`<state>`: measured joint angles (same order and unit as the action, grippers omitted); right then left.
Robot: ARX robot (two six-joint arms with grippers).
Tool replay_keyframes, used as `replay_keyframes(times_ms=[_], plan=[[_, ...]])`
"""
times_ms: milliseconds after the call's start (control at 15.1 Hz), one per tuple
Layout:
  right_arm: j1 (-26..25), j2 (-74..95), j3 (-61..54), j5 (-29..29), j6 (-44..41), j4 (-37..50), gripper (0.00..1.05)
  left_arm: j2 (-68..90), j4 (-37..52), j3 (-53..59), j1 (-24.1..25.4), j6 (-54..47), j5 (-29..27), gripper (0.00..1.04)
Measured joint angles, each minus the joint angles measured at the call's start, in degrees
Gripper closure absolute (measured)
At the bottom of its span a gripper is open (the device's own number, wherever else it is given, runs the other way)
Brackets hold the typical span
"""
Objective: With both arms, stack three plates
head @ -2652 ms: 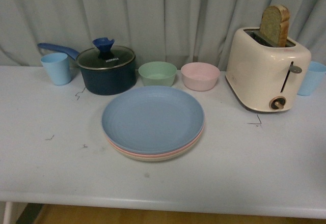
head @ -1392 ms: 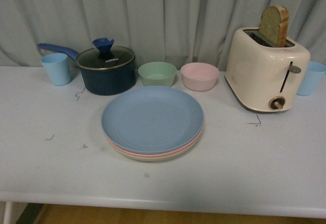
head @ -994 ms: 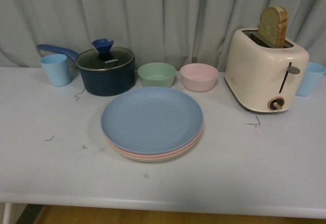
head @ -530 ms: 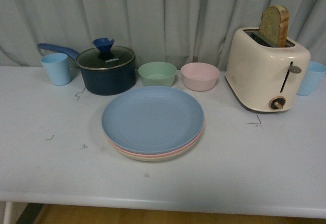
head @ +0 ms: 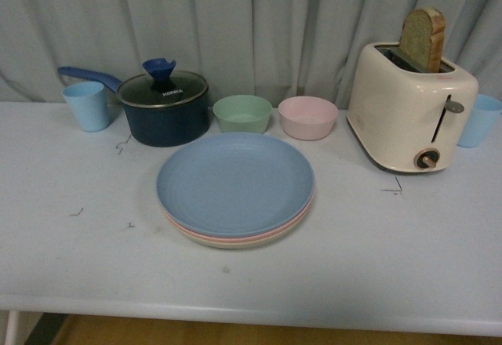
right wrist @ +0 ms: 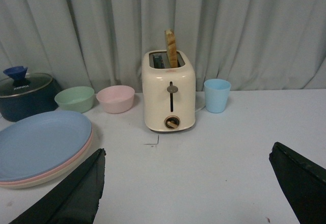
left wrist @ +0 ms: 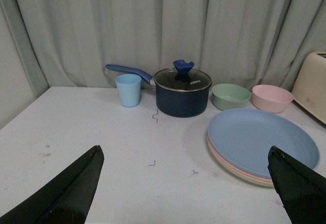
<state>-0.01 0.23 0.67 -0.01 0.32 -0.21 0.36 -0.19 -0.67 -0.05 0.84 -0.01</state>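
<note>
The left hand [left wrist: 183,183] is spread wide and empty above the tabletop [head: 70,259]. The plates [head: 235,184] lie stacked at the centre, blue on pink on cream, between both arms. The right hand [right wrist: 188,186] is also spread and empty. The stack looks complete.

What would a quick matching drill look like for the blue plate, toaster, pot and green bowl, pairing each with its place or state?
Things:
1. blue plate
2. toaster
3. pot
4. green bowl

States:
A. holds a bread slice
B. beside the pink bowl
C. top of the stack
D. lid on

Pairs: 1-C, 2-A, 3-D, 4-B
</note>
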Motion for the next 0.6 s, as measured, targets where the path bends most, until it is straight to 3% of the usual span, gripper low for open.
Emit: replay_keyframes(times_ms=[597], plan=[[0.0, 0.0, 0.0, 0.0, 0.0, 0.0, 0.06, 0.0, 0.0, 0.0, 0.0, 0.0, 0.0, 0.07]])
